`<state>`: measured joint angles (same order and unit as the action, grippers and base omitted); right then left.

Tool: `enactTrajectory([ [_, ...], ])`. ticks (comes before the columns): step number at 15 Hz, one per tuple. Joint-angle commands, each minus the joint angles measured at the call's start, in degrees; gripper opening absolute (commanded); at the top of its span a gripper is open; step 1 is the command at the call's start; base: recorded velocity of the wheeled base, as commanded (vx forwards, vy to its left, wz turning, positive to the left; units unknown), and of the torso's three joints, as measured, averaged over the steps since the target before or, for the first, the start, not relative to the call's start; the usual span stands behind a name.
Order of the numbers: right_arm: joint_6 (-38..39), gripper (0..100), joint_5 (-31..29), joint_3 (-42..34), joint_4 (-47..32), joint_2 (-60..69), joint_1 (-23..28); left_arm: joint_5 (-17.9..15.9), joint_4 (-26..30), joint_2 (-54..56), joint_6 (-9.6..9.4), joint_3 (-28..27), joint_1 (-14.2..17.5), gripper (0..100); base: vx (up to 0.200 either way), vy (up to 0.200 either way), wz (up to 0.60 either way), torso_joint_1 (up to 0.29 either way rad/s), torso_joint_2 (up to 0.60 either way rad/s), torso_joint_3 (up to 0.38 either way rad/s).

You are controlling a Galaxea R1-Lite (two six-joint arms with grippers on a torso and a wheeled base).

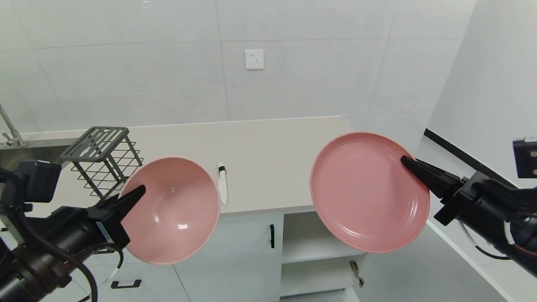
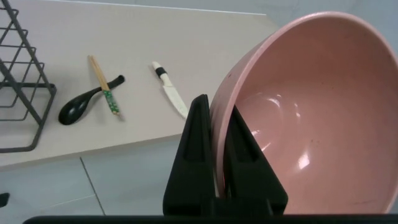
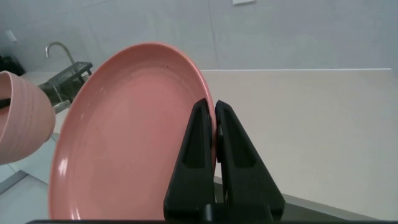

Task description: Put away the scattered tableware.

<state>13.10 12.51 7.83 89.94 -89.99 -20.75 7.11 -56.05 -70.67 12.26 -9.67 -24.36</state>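
My left gripper is shut on the rim of a pink bowl, held tilted in the air in front of the counter; the same bowl and gripper appear in the left wrist view. My right gripper is shut on the rim of a pink plate, held up on edge to the right of the counter; the plate and gripper show in the right wrist view. On the counter lie a white knife, a black spoon and chopsticks.
A black wire rack stands on the beige counter at the left, beside a sink with a tap. Below the counter a cabinet stands open with white shelves. A tiled wall rises behind.
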Motion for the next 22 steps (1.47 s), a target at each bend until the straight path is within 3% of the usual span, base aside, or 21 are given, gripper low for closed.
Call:
enactTrajectory([
  [1,0.0,0,0.0,0.0,0.1,-0.1,0.0,0.0,0.1,-0.2,0.04,0.0,0.0,0,0.0,-0.2,0.0,-0.002,0.0,0.007],
  [3,0.0,0,0.0,0.0,0.1,-0.1,0.0,0.0,-0.1,-0.2,0.04,0.0,0.0,0,0.0,-0.2,0.0,0.0,0.0,0.007],
  [12,-0.1,0,0.0,0.0,0.1,-0.1,0.1,0.0,-0.1,-0.1,0.22,0.4,-0.1,0,0.0,0.0,0.0,-0.012,0.02,0.012],
  [22,-0.1,0,0.1,-0.1,0.1,-0.1,0.1,-0.1,-0.2,-0.1,0.22,0.9,-0.1,0,0.0,0.0,0.0,-0.257,0.51,0.246],
])
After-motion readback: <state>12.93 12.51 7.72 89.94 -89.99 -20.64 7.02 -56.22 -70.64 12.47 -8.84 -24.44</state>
